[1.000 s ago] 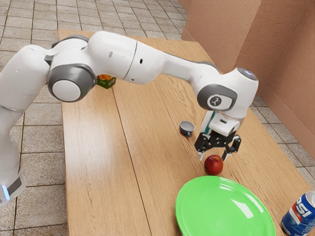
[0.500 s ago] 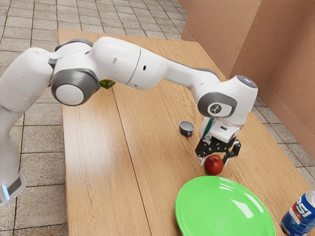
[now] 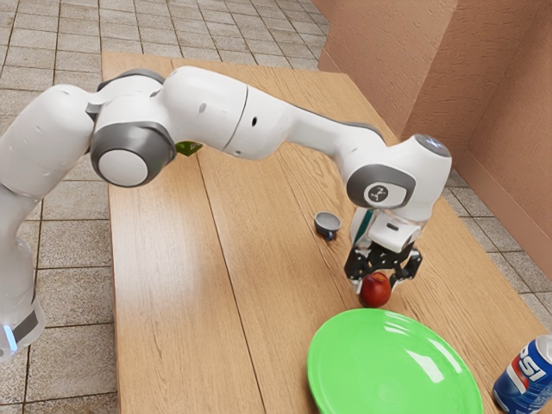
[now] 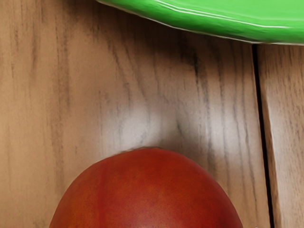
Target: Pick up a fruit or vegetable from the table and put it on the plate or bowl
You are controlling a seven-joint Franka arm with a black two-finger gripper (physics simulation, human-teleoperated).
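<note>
Here: grasp on the apple, next to the plate.
Exterior view: gripper [image 3: 380, 278] low over the red apple [image 3: 374, 292], fingers closed in, one on each side, gripping it. The apple rests on the surface [image 3: 216, 285], just short of the green plate [image 3: 397, 371]. Wrist view: apple [image 4: 147, 190] directly under the hand, plate [image 4: 213, 16] rim near; the carry should be short.

The wooden table [image 3: 190, 285] carries a green plate [image 3: 392, 366] at its near edge, a red apple [image 3: 374, 291] just beside it, a grey cup [image 3: 327, 224] mid-table, and a soda can [image 3: 526, 375] at the near corner.
</note>
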